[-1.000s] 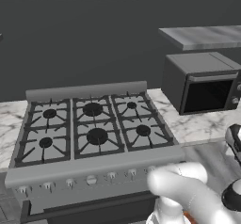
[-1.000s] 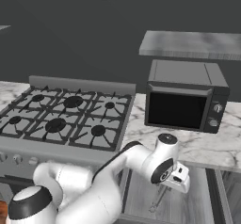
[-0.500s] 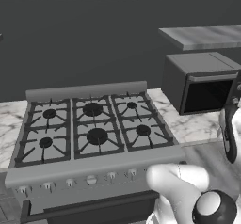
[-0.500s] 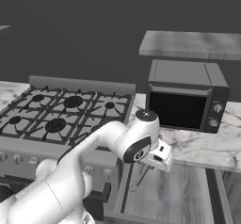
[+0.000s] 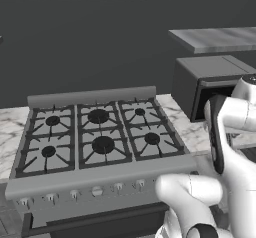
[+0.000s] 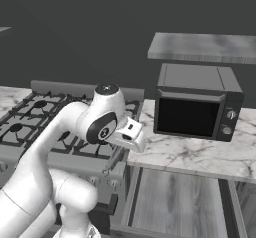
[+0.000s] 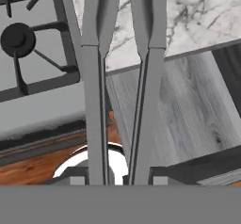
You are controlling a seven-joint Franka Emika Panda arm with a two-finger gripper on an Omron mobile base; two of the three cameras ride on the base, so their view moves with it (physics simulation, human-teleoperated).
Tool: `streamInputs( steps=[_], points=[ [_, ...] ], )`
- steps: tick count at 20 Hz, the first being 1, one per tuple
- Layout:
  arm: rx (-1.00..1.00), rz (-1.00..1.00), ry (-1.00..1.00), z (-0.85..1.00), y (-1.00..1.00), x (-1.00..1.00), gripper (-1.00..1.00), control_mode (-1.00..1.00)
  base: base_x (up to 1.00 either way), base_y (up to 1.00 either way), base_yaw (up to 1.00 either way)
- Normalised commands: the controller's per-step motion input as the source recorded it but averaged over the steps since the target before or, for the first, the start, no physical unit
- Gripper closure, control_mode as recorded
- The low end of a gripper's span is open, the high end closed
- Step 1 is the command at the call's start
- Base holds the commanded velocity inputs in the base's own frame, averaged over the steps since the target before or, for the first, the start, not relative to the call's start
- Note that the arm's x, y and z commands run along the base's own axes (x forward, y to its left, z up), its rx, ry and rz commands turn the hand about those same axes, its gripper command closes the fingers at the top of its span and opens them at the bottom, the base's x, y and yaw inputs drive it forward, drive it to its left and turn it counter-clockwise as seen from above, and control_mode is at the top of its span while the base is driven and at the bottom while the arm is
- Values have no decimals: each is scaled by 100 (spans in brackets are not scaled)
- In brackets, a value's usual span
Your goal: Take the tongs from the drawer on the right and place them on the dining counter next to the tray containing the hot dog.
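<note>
End effector (image 7: 120, 178) gripping tongs (image 7: 122, 77), above counter edge (image 7: 197, 53)

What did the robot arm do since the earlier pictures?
The arm swung up and toward the stove, lifting the tongs out of the open drawer and above the counter edge. The gripper stayed shut on the tongs. The stove and microwave stayed put.

No writing, label, brand, number or sign can be read anywhere here. The microwave (image 6: 199, 102) at 3 o'clock has 2 knobs with plain faces, and the knobs along the front of the stove (image 5: 100, 152) at 9 o'clock carry no legible marks.
</note>
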Motion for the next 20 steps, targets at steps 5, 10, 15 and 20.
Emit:
streamInputs(
  steps=[5, 10, 15, 20],
  points=[
    [0, 13, 0, 64, 99, 56, 100, -100, 0, 0, 0],
    [0, 12, -1, 33, 80, 50, 100, -100, 0, 0, 0],
    [0, 15, -1, 11, 61, 46, 100, -100, 0, 0, 0],
    [0, 12, -8, 0, 45, 21, 100, -100, 0, 0, 0]
  ],
)
